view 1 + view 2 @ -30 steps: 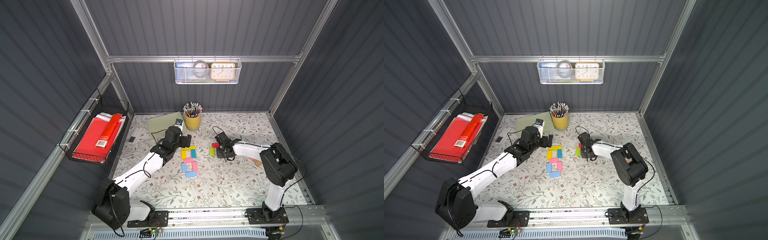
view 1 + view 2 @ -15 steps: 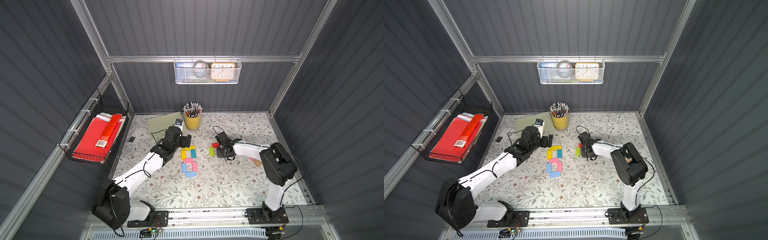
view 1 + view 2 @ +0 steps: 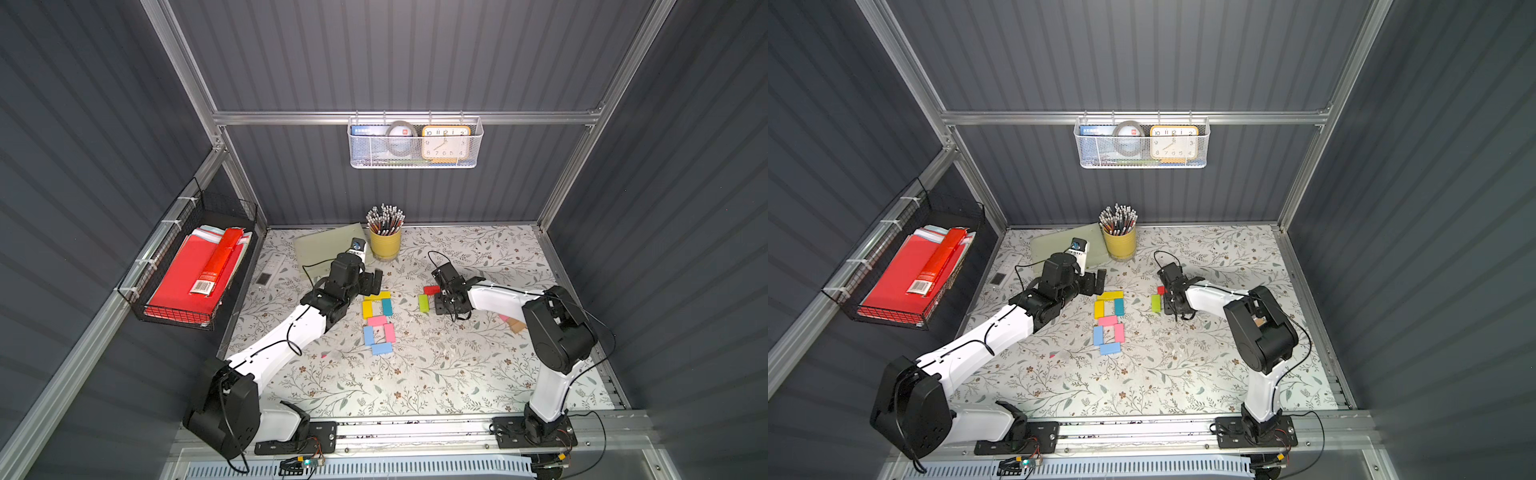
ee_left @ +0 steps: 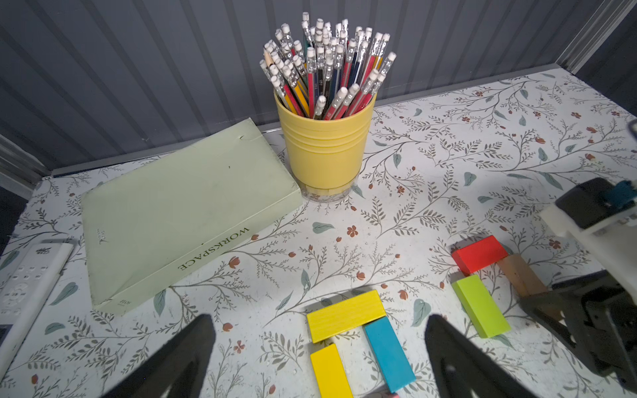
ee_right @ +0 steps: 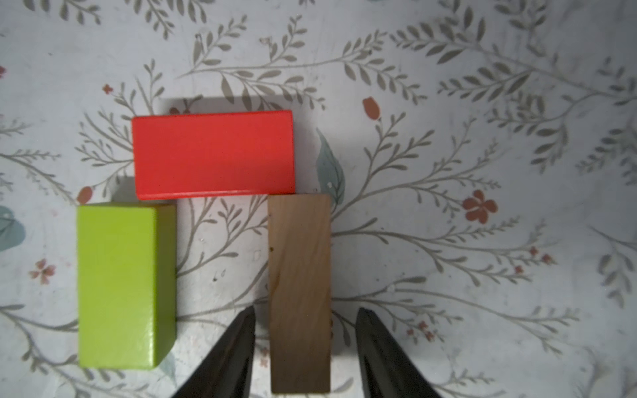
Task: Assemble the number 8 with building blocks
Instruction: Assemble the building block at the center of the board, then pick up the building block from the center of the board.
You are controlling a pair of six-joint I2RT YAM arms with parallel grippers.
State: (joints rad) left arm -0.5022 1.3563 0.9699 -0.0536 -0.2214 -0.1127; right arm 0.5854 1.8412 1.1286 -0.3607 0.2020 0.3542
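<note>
Seven building blocks lie flat as the number 8 (image 3: 377, 320) in both top views: yellow (image 3: 377, 296) on top, teal (image 3: 387, 306), pink and light blue below. My left gripper (image 4: 319, 344) hovers open just behind its top, nothing between the fingers. To the right, a red block (image 5: 213, 155), a lime green block (image 5: 120, 286) and a tan wooden block (image 5: 300, 293) form an arch on the table. My right gripper (image 5: 305, 320) is open astride the tan block, with a gap on each side. In the top views that gripper (image 3: 442, 299) hides the tan block.
A yellow pencil cup (image 3: 385, 243) and a pale green book (image 3: 328, 249) stand behind the left gripper, a white remote (image 3: 270, 266) beside them. Loose pink and tan blocks (image 3: 515, 325) lie by the right arm's elbow. A wire basket of red folders (image 3: 187, 270) hangs on the left wall.
The right gripper's fingers have parted and let go of the tan block, which lies on the table. Both arms stay almost where they were.
</note>
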